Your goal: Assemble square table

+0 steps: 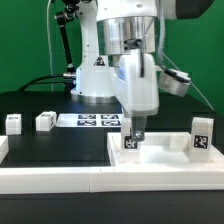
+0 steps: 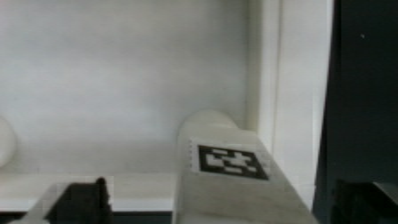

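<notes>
- Plainly, one tabletop point(image 1: 165, 160) at five o'clock in the exterior view; four legs point(image 1: 130, 143): one beneath me, one point(image 1: 201, 135) at three, two point(image 1: 45, 121) at nine.
- My gripper point(image 1: 134, 131) points straight down, fingers point(image 2: 80, 198) wide, clear of that leg.

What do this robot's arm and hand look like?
The arm is smooth, rounded and white, with small black markings on its base and dark cables alongside. The hand is a pale boxy block ending in two slim dark fingers.

Panda arm point(image 1: 100, 80): glossy white shell, with a dark printed marking on the base segment behind the gripper point(image 1: 133, 130). A silver-grey cylindrical section sits above the gripper's white housing, and the fingers point(image 2: 79, 200) are black and blocky. Black cables point(image 1: 55, 40) run alongside.
</notes>
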`<state>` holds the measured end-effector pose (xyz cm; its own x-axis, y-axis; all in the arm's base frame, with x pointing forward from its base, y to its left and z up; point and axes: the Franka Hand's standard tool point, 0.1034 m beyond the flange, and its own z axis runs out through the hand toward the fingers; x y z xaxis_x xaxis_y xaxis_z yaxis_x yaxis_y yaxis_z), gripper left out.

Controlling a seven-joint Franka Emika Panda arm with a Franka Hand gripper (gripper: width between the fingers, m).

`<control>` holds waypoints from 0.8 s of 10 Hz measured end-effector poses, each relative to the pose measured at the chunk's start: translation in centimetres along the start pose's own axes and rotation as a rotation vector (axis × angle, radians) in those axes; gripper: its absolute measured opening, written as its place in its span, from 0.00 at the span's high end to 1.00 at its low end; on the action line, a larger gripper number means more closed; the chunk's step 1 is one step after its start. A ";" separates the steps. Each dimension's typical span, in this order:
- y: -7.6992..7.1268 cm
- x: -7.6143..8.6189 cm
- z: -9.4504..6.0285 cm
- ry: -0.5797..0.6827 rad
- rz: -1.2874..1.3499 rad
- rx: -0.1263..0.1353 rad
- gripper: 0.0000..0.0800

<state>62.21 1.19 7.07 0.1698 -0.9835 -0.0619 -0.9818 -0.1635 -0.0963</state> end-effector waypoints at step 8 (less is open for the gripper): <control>-0.1 0.2 -0.1 0.019 -0.679 -0.017 0.19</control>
<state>62.31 1.00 7.19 0.7475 -0.6638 0.0246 -0.6596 -0.7460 -0.0916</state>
